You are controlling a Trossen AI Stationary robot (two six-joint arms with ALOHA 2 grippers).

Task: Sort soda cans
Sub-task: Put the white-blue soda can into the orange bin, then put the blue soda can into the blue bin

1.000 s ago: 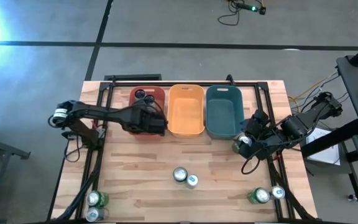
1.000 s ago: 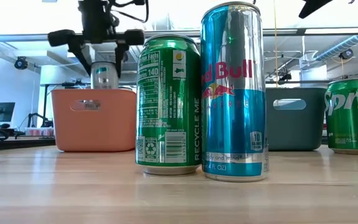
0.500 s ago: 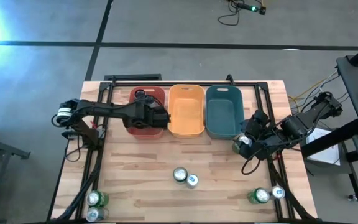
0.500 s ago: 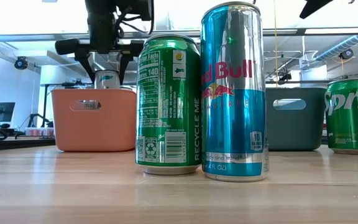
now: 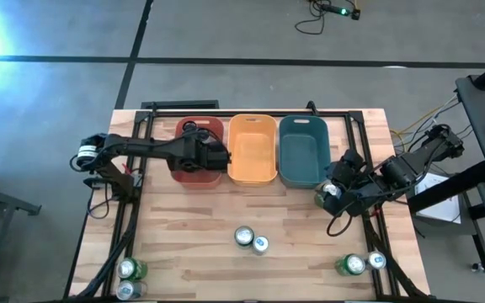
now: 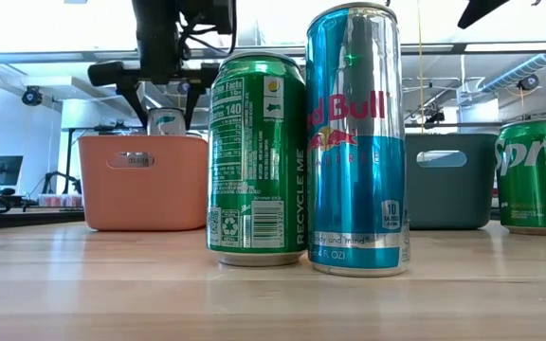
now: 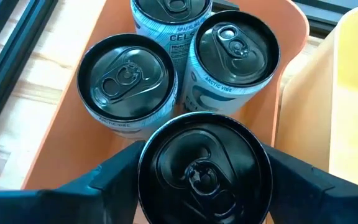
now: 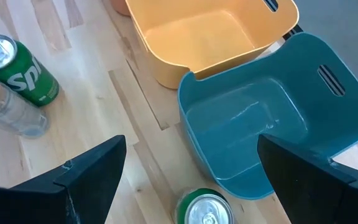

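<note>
Because it belongs with three black-topped cans (image 7: 129, 81) already there, the left gripper (image 7: 204, 186) fingers clench a black-topped can (image 7: 205, 171) over the red tub (image 5: 199, 172). Right gripper (image 8: 185, 180) fingers spread, idle beside the teal tub (image 8: 303, 106).

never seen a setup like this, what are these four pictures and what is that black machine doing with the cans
It is a robot with two dark arms at a wooden table, filmed by four cameras at once: one overhead, one level with the tabletop, one on each wrist. Three tubs stand in a row: red tub, yellow tub, teal tub. The left gripper grips a black-topped can over the red tub, where other cans already stand. The right gripper waits open beside the teal tub, above a green can. More cans stand in pairs along the near side, like the central pair.
</note>
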